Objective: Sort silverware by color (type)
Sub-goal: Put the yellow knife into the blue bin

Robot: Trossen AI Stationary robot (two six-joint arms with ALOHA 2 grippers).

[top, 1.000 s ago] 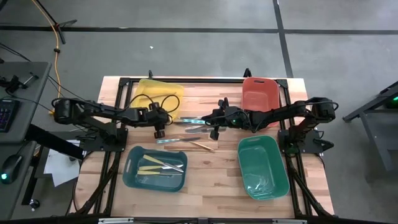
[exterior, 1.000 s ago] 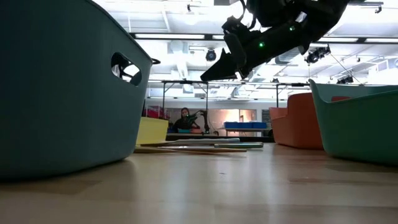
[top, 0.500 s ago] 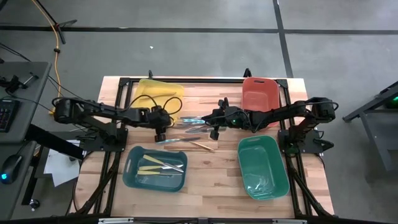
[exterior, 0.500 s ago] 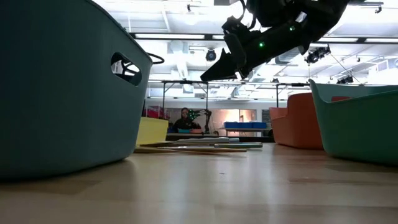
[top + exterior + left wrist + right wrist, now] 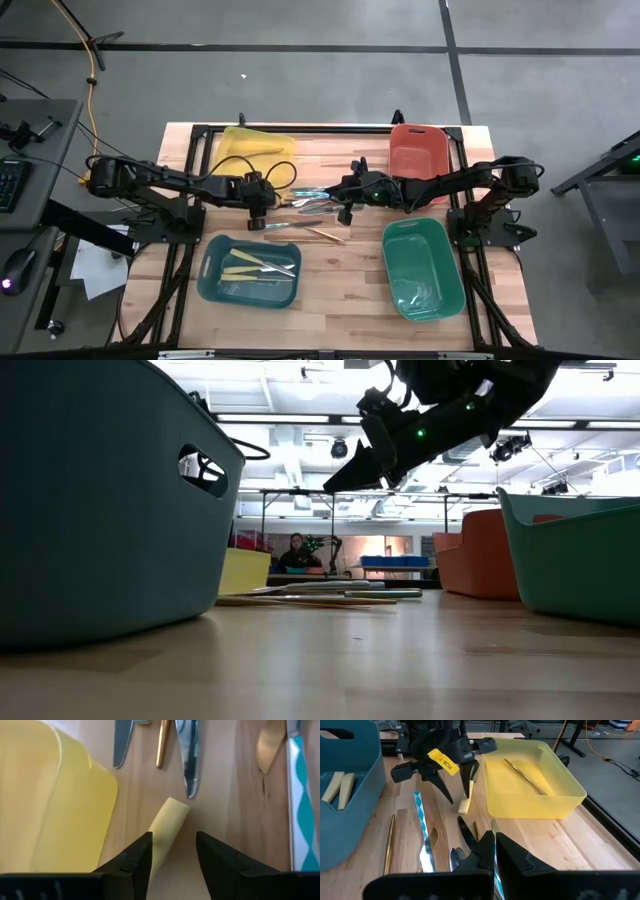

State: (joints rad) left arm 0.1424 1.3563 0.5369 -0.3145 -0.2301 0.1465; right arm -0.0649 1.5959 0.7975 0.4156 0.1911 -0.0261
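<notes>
The left pincer (image 5: pixel 172 851) hangs released over a cream-yellow utensil handle (image 5: pixel 167 822) lying on the worktop (image 5: pixel 340 290) just beside the yellow bin (image 5: pixel 256 148). The handle's long axis runs straight out between the fingers, so a descent should straddle it. The right pincer (image 5: pixel 495 845) looks clenched, near the other silverware.

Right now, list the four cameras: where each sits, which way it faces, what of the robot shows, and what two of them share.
High view: overhead, straight down on the table; both arms.
Low view: table-top height, level across to the room; right gripper overhead.
Left wrist view: down past the open left gripper at a cream-yellow utensil.
Right wrist view: past its fingers toward the left gripper.
Both wrist views share that utensil and the yellow bin.
</notes>
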